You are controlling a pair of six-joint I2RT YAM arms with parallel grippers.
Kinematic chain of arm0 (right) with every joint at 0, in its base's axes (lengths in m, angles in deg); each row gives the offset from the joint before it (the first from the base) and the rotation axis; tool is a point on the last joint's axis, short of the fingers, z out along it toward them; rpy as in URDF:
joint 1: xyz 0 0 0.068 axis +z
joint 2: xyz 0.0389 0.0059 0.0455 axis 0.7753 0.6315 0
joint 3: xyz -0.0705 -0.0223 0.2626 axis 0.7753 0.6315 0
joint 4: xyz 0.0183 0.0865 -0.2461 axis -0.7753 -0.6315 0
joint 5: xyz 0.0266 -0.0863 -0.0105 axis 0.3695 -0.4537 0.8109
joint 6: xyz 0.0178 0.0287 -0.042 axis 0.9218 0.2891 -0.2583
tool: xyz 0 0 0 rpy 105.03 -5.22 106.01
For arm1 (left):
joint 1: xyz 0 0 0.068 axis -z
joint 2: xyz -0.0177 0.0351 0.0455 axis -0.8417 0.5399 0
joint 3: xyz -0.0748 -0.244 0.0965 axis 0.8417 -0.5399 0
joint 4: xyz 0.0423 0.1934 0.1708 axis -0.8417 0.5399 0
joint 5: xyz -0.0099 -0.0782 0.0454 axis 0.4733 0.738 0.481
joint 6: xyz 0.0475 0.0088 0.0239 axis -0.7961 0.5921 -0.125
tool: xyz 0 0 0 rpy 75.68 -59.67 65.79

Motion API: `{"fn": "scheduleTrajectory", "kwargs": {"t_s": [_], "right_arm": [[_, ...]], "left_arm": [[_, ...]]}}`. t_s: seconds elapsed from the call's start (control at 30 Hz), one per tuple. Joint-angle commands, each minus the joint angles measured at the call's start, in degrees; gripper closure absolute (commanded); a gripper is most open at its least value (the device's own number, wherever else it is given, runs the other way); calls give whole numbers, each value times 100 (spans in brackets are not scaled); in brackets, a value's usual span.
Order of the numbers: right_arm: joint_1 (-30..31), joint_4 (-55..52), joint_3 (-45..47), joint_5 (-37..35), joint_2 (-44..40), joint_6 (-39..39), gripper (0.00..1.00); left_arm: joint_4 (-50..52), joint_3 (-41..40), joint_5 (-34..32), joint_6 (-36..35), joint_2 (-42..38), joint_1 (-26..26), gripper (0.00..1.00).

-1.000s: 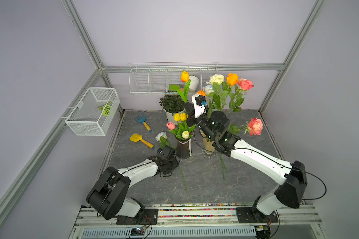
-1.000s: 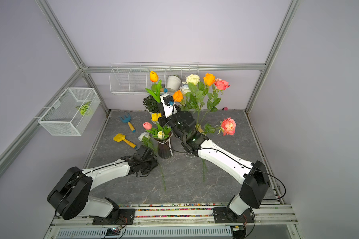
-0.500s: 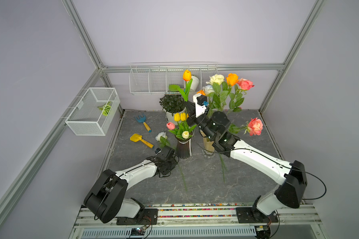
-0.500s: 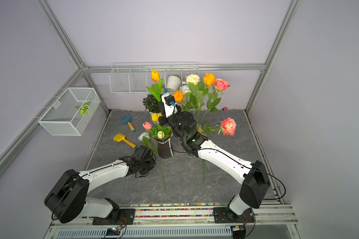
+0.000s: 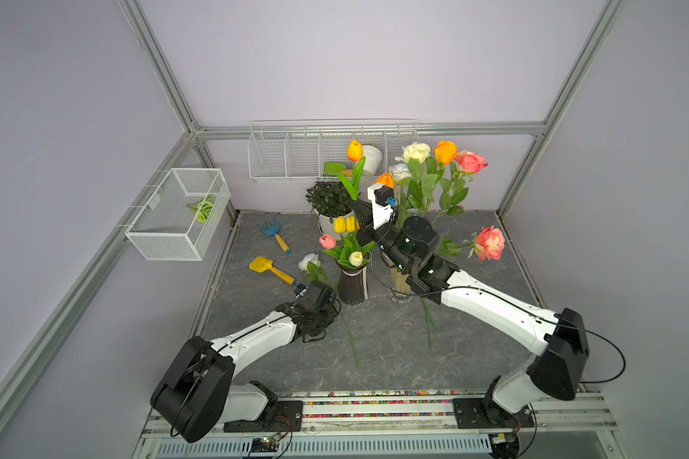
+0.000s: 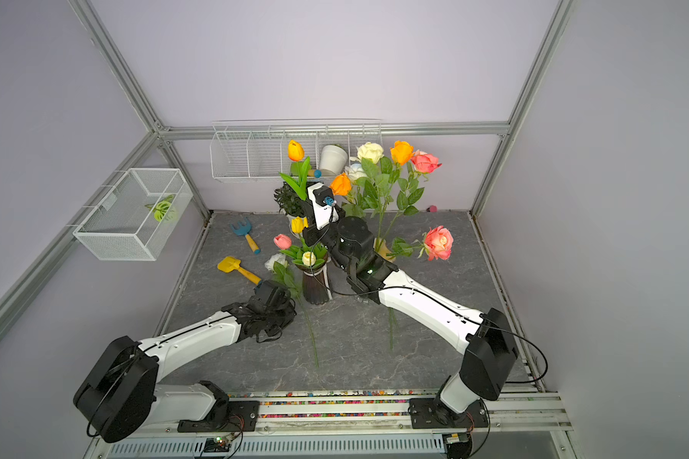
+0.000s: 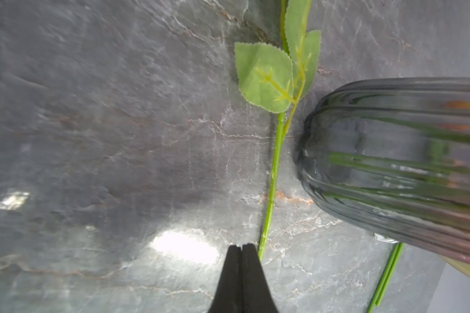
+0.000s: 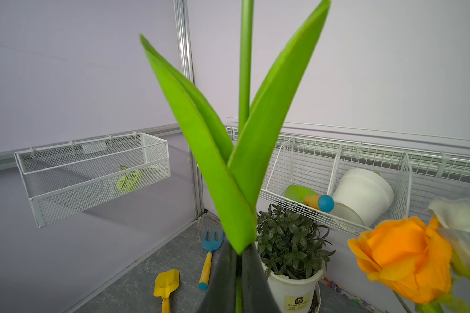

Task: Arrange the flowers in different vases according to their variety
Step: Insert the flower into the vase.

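Orange tulip [image 5: 355, 151] is held up high behind the purple vase [image 5: 351, 287], its stem clamped in the right jaws. White rose [image 5: 309, 261] lies on the table [image 5: 394, 369] just beside that vase, on the left arm's side. The left jaws are clenched on nothing, and the rose's stem runs just beside their tips. Other tulips [image 5: 355, 258] stand inside that vase.

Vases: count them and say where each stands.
2: the dark purple vase holding tulips, mid-table; the pale yellow vase beside it, partly hidden behind the right arm.
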Motion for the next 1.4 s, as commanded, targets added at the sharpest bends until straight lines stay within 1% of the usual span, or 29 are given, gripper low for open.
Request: {"fn": "scheduleTrajectory", "kwargs": {"t_s": [0.0, 0.07, 0.1, 0.17, 0.2, 0.23, 0.27, 0.33, 0.43, 0.53, 0.6, 0.67, 0.9, 0.97, 1.03, 1.07, 1.13, 1.27, 1.37], "right_arm": [[42, 13, 37, -27, 31, 95, 100], [44, -52, 1, -18, 44, 76, 99], [44, -87, -16, -18, 53, 60, 88], [42, -111, -17, -22, 46, 24, 58], [50, -116, -17, -31, 36, 11, 45], [40, -135, -17, -44, 21, -2, 37], [45, -179, -17, -45, 5, -6, 32], [49, -278, -17, -52, -61, 7, 26], [50, -621, -41, -103, -210, 75, 20], [49, -1035, -8, -173, -450, 97, 9], [53, -1116, 121, -213, -642, 70, 2], [53, -1234, 221, -228, -857, 30, 1], [66, -1630, 384, 21, -1678, 37, 1], [79, -1912, 351, 35, -1919, 59, 7], [82, -2251, 293, 26, -2141, 78, 17], [87, -2447, 266, 3, -2250, 93, 22], [88, -2790, 225, -82, -2459, 101, 31], [88, -3375, 250, -244, -2866, 79, 34], [84, -3581, 406, -326, -3169, 115, 35]], "left_arm": [[-14, -88, -96, 16, -123, -30, 100], [-9, -98, -91, 17, -143, -29, 100], [-17, -98, -90, 20, -152, -29, 100], [-20, -99, -96, 17, -157, -30, 100], [-15, -98, -93, 10, -164, -30, 100], [-25, -105, -95, 8, -161, -30, 100], [-23, -106, -97, 11, -171, -28, 100], [-11, -107, -92, 1, -177, -29, 100], [0, -107, -95, 3, -213, -30, 100], [11, -98, -98, -5, -248, -30, 100], [8, -73, -73, -14, -258, -30, 100], [34, -8, 1, -41, -257, -28, 100], [230, 181, 143, -62, -269, -30, 67], [284, 237, 160, -59, -209, -30, 59], [305, 293, 187, -59, -95, -30, 57], [272, 319, 217, -63, -25, -30, 57], [153, 357, 278, -59, 129, -30, 56], [140, 616, 328, -132, 577, -30, 55], [424, 945, 332, -223, 998, -24, 47]]}}
